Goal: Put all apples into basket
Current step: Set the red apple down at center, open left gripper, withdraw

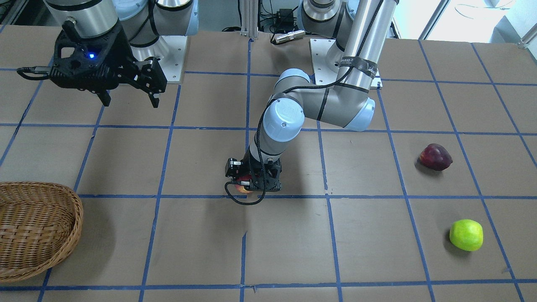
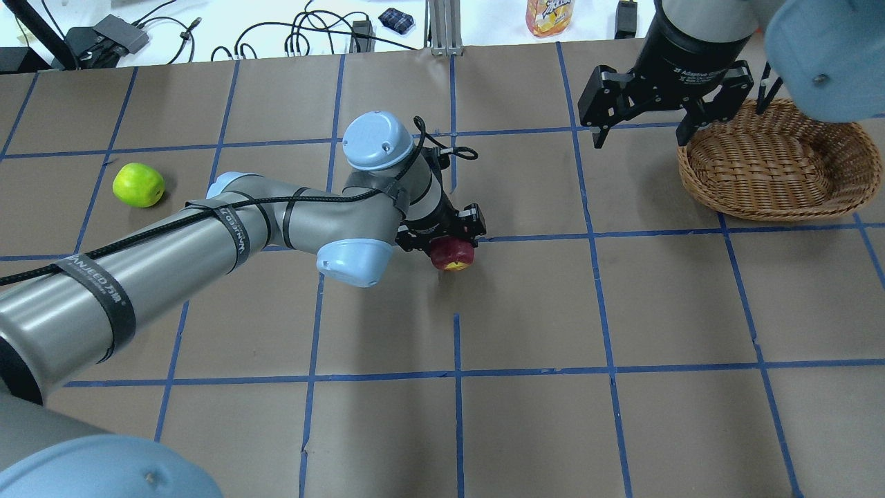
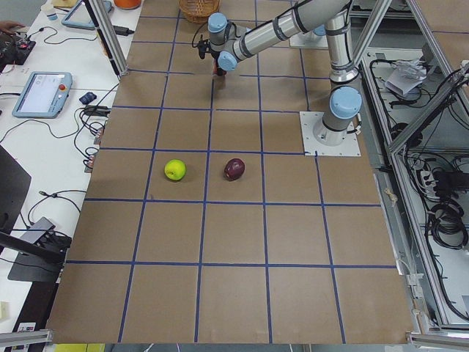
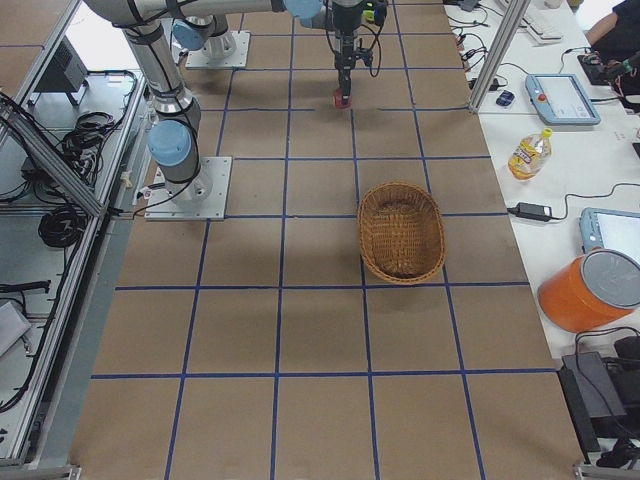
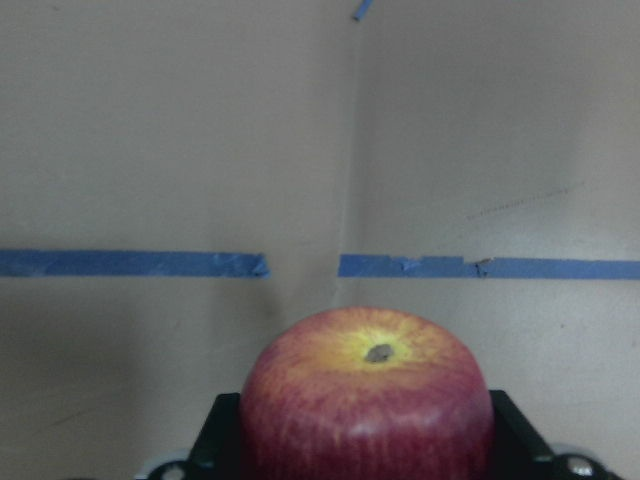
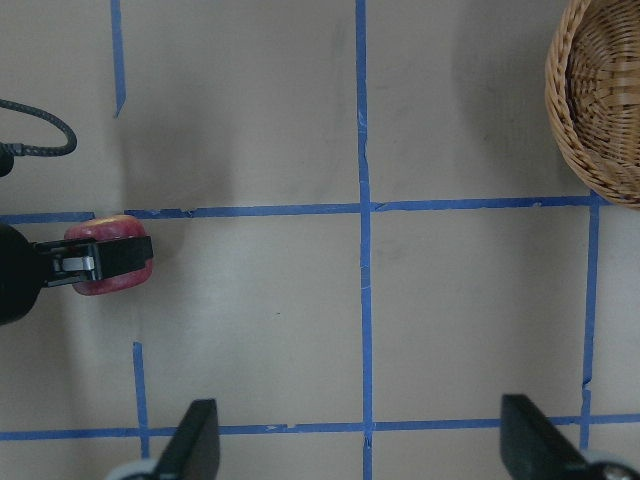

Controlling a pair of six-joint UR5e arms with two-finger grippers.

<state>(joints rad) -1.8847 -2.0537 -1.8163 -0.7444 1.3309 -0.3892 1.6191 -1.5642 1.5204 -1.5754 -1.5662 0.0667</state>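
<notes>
My left gripper (image 2: pixel 448 243) is shut on the red apple with a yellowish patch (image 2: pixel 454 255), low over the middle of the table. This apple fills the bottom of the left wrist view (image 5: pixel 368 390) and shows in the right wrist view (image 6: pixel 108 268). The lime green apple (image 1: pixel 466 235) and the dark maroon apple (image 1: pixel 436 157) lie on the table on my left side. In the overhead view only the green one (image 2: pixel 139 185) shows. The wicker basket (image 2: pixel 698 183) stands on my right side. My right gripper (image 2: pixel 639 138) is open and empty, raised beside the basket.
The table is brown paper with a blue tape grid. An orange drink bottle (image 2: pixel 550 14) and cables lie on the white bench past the far edge. The left arm's elbow (image 2: pixel 352 259) stretches across the table's middle.
</notes>
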